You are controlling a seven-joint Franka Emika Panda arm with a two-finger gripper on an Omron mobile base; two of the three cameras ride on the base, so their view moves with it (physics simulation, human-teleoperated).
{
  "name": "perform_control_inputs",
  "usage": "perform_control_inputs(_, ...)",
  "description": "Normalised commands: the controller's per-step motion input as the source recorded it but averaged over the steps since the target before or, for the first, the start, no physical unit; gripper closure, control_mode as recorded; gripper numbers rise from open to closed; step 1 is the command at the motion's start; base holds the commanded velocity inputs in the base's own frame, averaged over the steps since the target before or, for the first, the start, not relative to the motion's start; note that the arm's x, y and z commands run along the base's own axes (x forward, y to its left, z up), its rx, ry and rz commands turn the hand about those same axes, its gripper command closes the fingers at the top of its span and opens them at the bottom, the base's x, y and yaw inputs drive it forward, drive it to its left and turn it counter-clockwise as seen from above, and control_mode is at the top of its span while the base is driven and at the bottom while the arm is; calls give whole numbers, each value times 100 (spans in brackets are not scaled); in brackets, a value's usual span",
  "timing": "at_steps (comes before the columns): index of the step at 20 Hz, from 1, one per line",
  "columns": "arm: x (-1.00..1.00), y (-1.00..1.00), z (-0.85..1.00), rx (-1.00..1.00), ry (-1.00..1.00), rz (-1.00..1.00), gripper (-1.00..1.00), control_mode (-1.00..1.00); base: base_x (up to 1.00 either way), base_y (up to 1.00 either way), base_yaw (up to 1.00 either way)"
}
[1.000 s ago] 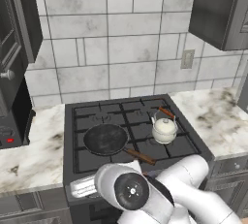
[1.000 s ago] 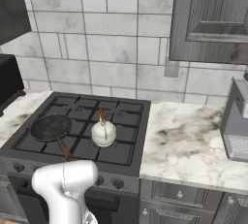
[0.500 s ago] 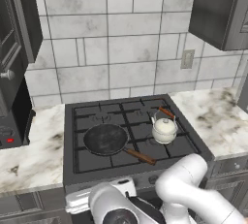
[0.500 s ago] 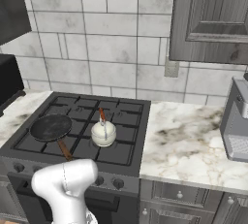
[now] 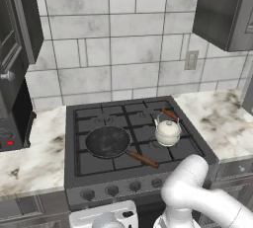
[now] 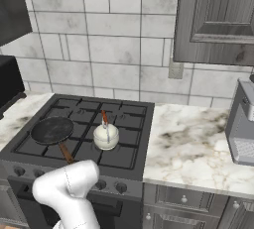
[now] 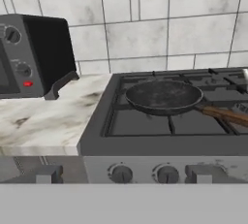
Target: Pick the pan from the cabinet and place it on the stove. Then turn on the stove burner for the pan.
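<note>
the pan [image 5: 107, 141] is already set on the stove [image 5: 74, 168], over the front-left burner, with its wooden handle [image 5: 144, 159] angled toward the near right. the white kettle [image 5: 167, 132] stands just beside it on the right, apart from the pan. the placing appears done, so the step in hand is judged to be the turning of a knob for that burner.

in the hand view the stove front is faced from low down, and two round knobs [image 7: 121, 173] are seen along the panel below the pan, with a second one [image 7: 167, 174] just to its right. which knob serves the front-left burner cannot be read from the markings; the leftmost one is the likely choice, being nearest that burner's side. to do this well, the claw should be brought straight in at the panel and centred on one knob alone, so that the neighbouring knob is not caught, and the fingers closed squarely before any twist is given. the pan handle overhanging toward the front should be kept clear of.

the claw is spread fully wide, with nothing held and nothing touched. the black countertop oven [image 7: 29, 56] stands on the marble tabletop [image 7: 43, 121] to the left, well apart from the work.
</note>
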Motion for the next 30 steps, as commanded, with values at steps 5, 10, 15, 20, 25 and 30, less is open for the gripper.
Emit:
perform_control_inputs(5, 21, -26, -40, 14, -10, 0, -100, -100, 0, 0, 0)
perform_control_inputs(10, 27, -2, -33, 10, -8, 0, -100, -100, 0, 0, 0)
perform_control_inputs(15, 24, 0, -35, 6, -2, 0, -100, -100, 0, 0, 0)
perform_control_inputs(20, 23, 5, -43, 5, 0, 0, -100, -100, 0, 0, 0)
perform_control_inputs(25, 13, 20, -42, 4, 0, 0, -100, -100, 0, 0, 0)
perform_control_inputs(30, 7, 18, -36, 0, 1, 0, -100, -100, 0, 0, 0)
